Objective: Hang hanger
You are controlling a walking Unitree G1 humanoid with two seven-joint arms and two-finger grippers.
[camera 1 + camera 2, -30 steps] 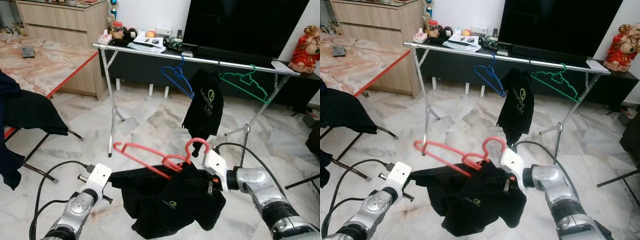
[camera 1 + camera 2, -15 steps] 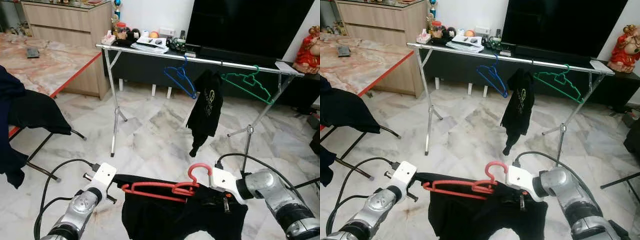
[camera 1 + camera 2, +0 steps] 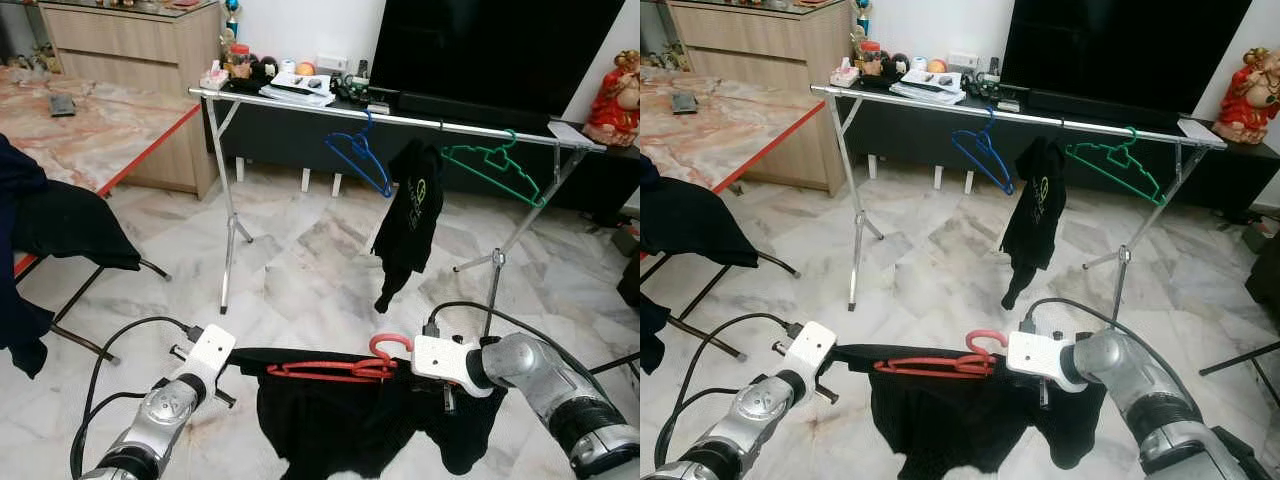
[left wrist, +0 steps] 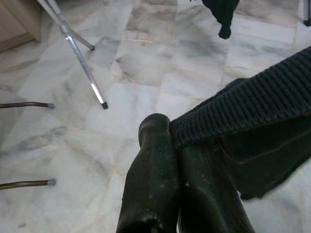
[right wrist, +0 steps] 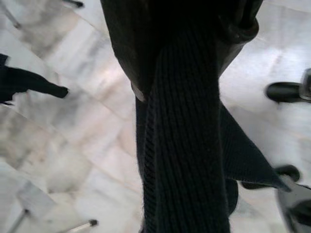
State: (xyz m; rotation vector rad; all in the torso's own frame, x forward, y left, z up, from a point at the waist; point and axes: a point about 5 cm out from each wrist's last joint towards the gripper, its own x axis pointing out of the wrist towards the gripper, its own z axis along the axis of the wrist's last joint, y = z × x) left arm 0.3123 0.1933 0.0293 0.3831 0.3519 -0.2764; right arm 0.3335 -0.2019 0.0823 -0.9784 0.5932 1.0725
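Observation:
A black shirt (image 3: 375,425) is stretched low over the floor between my two grippers, with a red hanger (image 3: 335,368) lying nearly level along its top edge, hook toward the right. My left gripper (image 4: 177,145) is shut on the shirt's ribbed edge at the left end (image 3: 238,360). At the other end, my right gripper (image 5: 194,29) is clamped on the ribbed fabric beside the hanger's hook (image 3: 445,388). Beyond stands a metal clothes rack (image 3: 400,118) carrying a blue hanger (image 3: 358,160), a second black shirt (image 3: 410,215) and a green hanger (image 3: 495,165).
A chair draped with dark clothes (image 3: 60,230) stands at the left, beside a marble-topped table (image 3: 90,130). Behind the rack are a low cabinet with clutter (image 3: 290,85), a large TV (image 3: 480,50) and a red statue (image 3: 612,90). Marble floor lies before the rack.
The red hanger has dropped from a raised, tilted pose to nearly level, and the shirt is now pulled out wider between the two grippers. The view has shifted slightly.

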